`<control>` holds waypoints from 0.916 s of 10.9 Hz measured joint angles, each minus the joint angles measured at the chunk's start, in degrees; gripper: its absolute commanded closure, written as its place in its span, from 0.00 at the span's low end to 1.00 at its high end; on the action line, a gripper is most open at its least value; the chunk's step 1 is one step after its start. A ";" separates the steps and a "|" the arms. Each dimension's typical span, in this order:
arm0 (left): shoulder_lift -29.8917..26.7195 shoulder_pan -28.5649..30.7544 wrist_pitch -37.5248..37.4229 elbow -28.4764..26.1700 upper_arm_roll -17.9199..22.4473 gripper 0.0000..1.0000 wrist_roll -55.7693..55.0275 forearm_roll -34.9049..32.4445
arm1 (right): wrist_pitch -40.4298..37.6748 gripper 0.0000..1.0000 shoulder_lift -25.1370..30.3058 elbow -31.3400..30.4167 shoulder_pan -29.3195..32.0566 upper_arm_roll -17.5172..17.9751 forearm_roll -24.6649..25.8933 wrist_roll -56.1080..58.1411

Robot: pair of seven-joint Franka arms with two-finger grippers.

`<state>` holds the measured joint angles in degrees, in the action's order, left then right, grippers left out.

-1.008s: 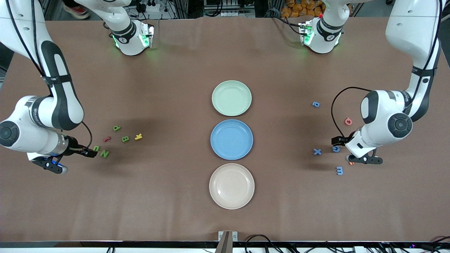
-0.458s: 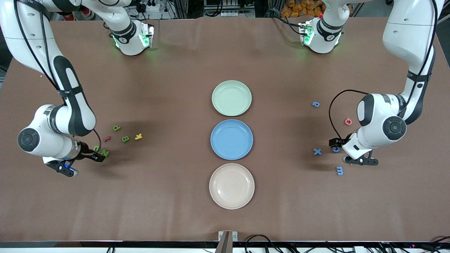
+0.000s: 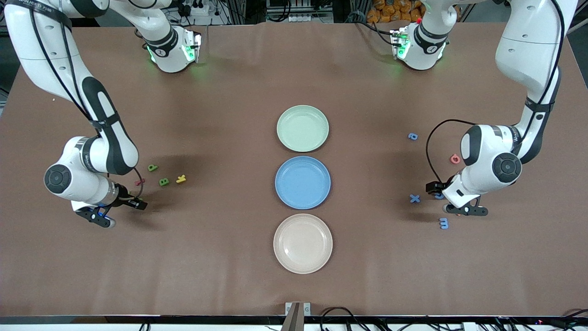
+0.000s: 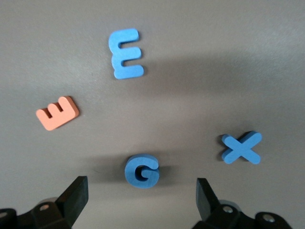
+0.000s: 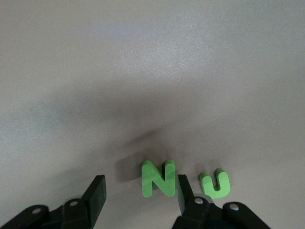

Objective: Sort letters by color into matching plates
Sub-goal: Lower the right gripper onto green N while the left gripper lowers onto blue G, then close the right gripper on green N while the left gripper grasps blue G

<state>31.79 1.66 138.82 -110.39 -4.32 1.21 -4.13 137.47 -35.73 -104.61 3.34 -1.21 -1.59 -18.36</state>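
Note:
Three empty plates stand in a row mid-table: pale green (image 3: 302, 128), blue (image 3: 302, 182) and beige (image 3: 302, 243). My right gripper (image 5: 141, 191) is open and low over the table. A green N (image 5: 158, 178) lies at its fingertips, close against one finger (image 5: 185, 187). A green U (image 5: 215, 183) lies just outside that finger. My left gripper (image 4: 141, 191) is open wide, with a blue G (image 4: 141, 171) just ahead of the gap. Near that G lie a blue X (image 4: 241, 147), a blue E (image 4: 126, 53) and an orange E (image 4: 57, 112).
By the right gripper (image 3: 138, 203) lie two green letters (image 3: 152, 168) (image 3: 164, 182), a yellow K (image 3: 181, 179) and a red piece (image 3: 139, 182). By the left gripper (image 3: 436, 191) lie a blue letter (image 3: 413, 136) and a pink letter (image 3: 455, 159).
Both hands have come down toward the table. The right gripper now covers the green N and U in the front view, its jaws a little narrower. The left gripper has come over the blue G.

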 measured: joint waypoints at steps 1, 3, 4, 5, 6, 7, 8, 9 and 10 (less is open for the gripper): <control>0.24 0.00 0.49 -0.44 0.00 0.00 0.00 0.00 | 0.07 0.31 0.01 -0.16 0.00 0.00 0.00 0.02; 0.80 0.00 1.10 -0.78 0.00 0.02 0.00 -0.03 | 0.08 0.31 0.01 -0.22 0.00 0.00 1.50 0.19; 1.10 0.01 1.20 -0.79 0.02 0.35 0.08 -0.09 | 0.08 0.32 0.01 -0.28 0.01 0.00 1.93 0.21; 1.37 0.06 1.33 -0.79 0.03 0.64 0.17 -0.11 | 0.09 0.37 0.01 -0.38 0.01 0.00 2.03 0.28; 1.53 0.12 1.46 -0.79 0.05 0.91 0.22 -0.13 | 0.19 0.37 0.01 -0.49 0.01 0.00 2.06 0.35; 1.55 0.18 1.53 -0.79 0.08 1.00 0.28 -0.15 | 0.47 0.38 0.01 -0.68 0.01 0.00 2.09 0.42; 1.55 0.28 1.55 -0.79 0.11 1.00 0.30 -0.16 | 1.36 0.41 0.01 -1.16 0.01 0.00 2.09 0.43; 1.49 0.42 1.57 -0.75 0.12 1.00 0.33 -0.16 | 2.08 0.43 0.00 -1.71 0.03 0.00 2.11 0.43; 1.35 0.44 1.57 -0.70 0.11 1.00 0.36 -0.16 | 2.39 0.47 0.00 -1.95 0.07 -0.01 2.13 0.48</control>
<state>33.14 2.11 140.39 -111.09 -4.21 1.56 -4.30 139.86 -35.73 -106.56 3.41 -1.22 0.55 -17.88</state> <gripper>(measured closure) 0.568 0.374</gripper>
